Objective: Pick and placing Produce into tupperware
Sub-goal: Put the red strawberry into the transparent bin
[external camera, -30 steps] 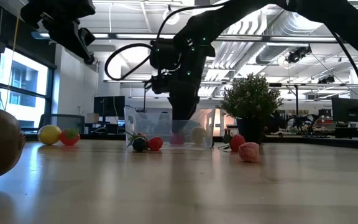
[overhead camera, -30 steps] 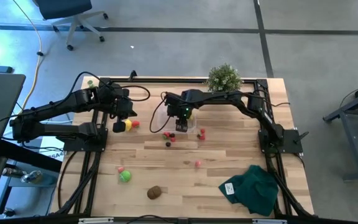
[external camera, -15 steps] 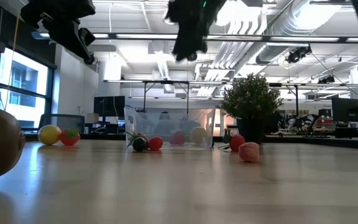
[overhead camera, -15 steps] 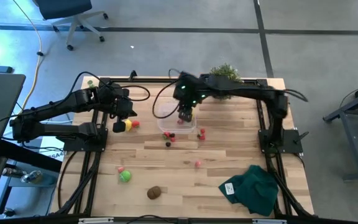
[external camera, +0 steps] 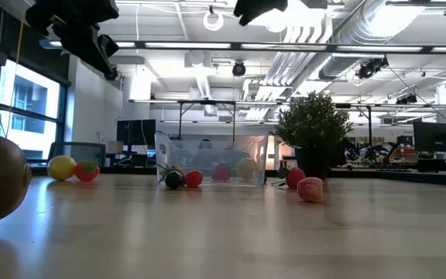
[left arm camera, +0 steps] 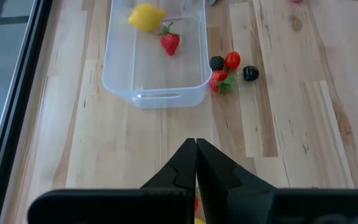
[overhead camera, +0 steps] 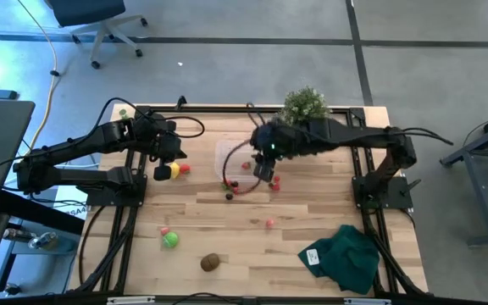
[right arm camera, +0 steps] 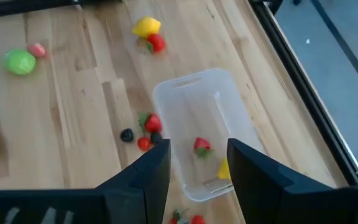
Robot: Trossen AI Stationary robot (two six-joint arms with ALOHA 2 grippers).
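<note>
The clear tupperware [overhead camera: 230, 156] [left arm camera: 154, 59] [external camera: 211, 159] stands on the table's far middle, with a yellow lemon [left arm camera: 146, 17] and a strawberry [left arm camera: 170, 42] lying in it. Small red and dark berries [left arm camera: 232, 68] lie just beside its near side. My right gripper [right arm camera: 197, 168] [overhead camera: 263, 172] hangs open, high above the tupperware's right near corner, with nothing between its fingers. My left gripper [left arm camera: 196, 146] [overhead camera: 161, 169] is shut and raised at the far left, next to a second lemon [overhead camera: 174, 169] with a red berry [overhead camera: 185, 169].
A green ball [overhead camera: 170, 240], a pink berry [overhead camera: 164, 230] and a brown kiwi [overhead camera: 211, 262] lie at the near left. More berries [overhead camera: 275, 180] [overhead camera: 269, 223] lie mid-table. A dark green cloth [overhead camera: 343, 257] is at the near right and a potted plant [overhead camera: 305, 106] at the far edge.
My right gripper has risen out of the tupperware, high above the table, and drifted a little toward the right edge, tipping less steeply downward. The fruit in the tupperware has stayed where it lay.
</note>
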